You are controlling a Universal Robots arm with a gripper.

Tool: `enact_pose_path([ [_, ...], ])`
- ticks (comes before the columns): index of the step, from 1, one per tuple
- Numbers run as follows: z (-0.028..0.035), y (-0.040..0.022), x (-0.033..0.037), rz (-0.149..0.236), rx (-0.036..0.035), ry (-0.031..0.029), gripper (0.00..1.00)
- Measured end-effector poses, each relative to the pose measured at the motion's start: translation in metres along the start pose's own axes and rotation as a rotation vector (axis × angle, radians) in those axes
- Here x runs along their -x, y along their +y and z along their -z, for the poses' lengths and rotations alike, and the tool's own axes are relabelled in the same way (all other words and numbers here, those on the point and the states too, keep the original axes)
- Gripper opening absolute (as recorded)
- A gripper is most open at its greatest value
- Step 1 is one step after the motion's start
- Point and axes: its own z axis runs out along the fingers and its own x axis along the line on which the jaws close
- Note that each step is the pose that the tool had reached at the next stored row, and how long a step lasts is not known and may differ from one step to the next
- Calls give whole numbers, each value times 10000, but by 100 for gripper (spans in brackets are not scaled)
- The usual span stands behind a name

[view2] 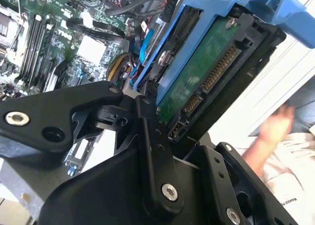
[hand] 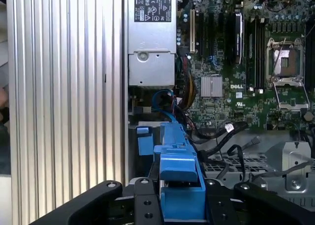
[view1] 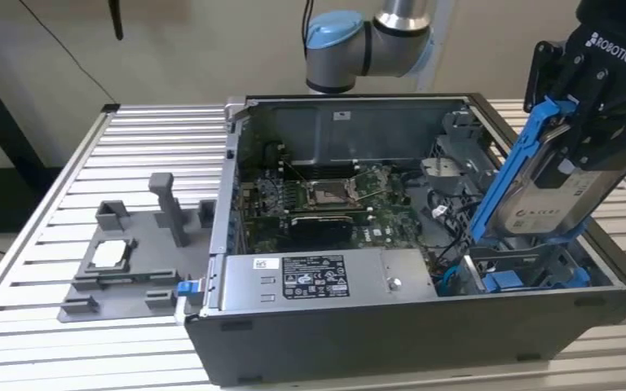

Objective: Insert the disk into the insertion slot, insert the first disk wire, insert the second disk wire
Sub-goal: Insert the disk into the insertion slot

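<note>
One disk [view1: 553, 204], one computer case [view1: 400, 342], one fixture [view1: 107, 285].

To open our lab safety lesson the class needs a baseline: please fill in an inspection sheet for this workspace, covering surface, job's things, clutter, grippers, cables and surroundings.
Surface: slatted aluminium table with an open computer case on it.
Job's things: disk in its blue carrier, tilted above the drive cage, not seated.
Clutter: grey fixture tray beside the case.
Grippers: gripper, fingers shut on the disk.
Cables: loose black wires inside the case near the cage.
Surroundings: a person's hand in the second wrist view.
</note>
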Motion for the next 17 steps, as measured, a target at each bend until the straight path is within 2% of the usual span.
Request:
enact_pose_path([
  [17,-169,-25,-89,24,-10,0,33],
])
